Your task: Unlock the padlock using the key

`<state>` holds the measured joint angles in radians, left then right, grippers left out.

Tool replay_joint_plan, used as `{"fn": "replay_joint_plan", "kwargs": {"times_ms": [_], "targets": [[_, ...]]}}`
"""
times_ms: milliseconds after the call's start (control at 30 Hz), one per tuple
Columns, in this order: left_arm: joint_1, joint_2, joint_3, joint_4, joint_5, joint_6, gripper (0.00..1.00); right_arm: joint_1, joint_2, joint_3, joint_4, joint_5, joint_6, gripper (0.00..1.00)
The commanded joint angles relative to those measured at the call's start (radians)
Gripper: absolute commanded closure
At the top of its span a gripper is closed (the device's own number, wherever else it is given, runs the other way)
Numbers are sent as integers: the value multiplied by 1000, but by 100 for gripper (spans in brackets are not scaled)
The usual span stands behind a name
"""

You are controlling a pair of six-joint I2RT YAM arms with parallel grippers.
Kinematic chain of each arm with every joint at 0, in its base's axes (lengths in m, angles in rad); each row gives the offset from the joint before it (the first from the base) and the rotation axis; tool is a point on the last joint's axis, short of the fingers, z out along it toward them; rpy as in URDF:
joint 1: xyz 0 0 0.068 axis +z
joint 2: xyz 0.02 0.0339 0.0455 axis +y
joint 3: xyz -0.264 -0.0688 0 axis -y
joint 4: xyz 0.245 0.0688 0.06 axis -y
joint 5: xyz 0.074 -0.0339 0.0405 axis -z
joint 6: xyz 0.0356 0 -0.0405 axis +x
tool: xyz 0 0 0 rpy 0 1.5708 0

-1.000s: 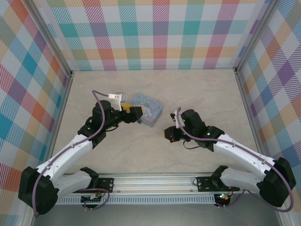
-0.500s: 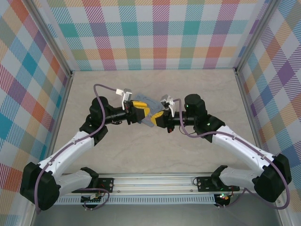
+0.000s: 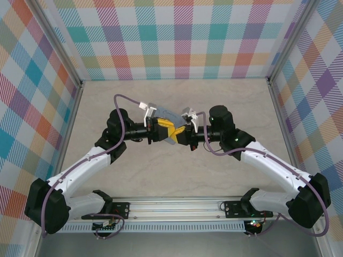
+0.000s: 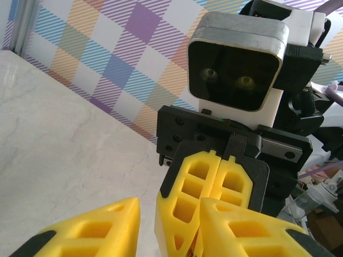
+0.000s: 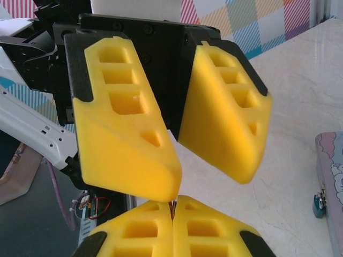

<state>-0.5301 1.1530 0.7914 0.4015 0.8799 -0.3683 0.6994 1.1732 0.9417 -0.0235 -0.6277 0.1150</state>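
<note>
Facing each other over the middle of the worktop, the two end effectors meet tip to tip.

On the left side, the left end effector has its yellow fingers spread, with a clear gap between them. In the right wrist view no object is seen inside this gap. One of its tips stands just above the tips of the other end effector, very near or touching; which of the two, the pictures do not allow to say.

On the right side, the right end effector has its fingers pressed together, with no gap along the seam. A thin dark sliver comes out at the top of this seam. It may be the key, but it is too small to be sure.

More to the right, at the edge of the right wrist view, lies the pale tin box with a cartoon print. A small blue thing sits at its lower edge, and it is probably the padlock, apart from both end effectors.

As a judgement, the task is in an early stage. The end effectors seem to be occupied with each other, perhaps passing the key between them. Nothing touches the padlock, so putting in the key and turning it are not yet done.
</note>
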Motion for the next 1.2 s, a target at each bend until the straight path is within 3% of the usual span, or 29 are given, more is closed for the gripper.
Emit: {"fn": "replay_joint_plan", "kwargs": {"times_ms": [0,233,500,667,733,833,1000,1167], "targets": [[-11,-2,45,13,36,43,70,-8,3,41,8,-6,-6,95],[-16,-8,48,-21,48,66,89,-21,4,40,23,4,28,95],[-19,-14,53,-51,50,90,100,-54,0,28,67,-9,98,94],[-22,-15,58,-67,52,108,99,-67,5,25,90,-23,133,94],[-23,-15,57,-72,45,115,89,-68,7,23,97,-28,140,94],[-24,-14,59,-73,44,117,86,-70,9,25,96,-27,140,94],[-27,-10,61,-75,44,119,87,-71,12,25,99,-33,142,95],[-31,-8,64,-72,40,118,97,-71,15,25,92,-44,137,94]]}}
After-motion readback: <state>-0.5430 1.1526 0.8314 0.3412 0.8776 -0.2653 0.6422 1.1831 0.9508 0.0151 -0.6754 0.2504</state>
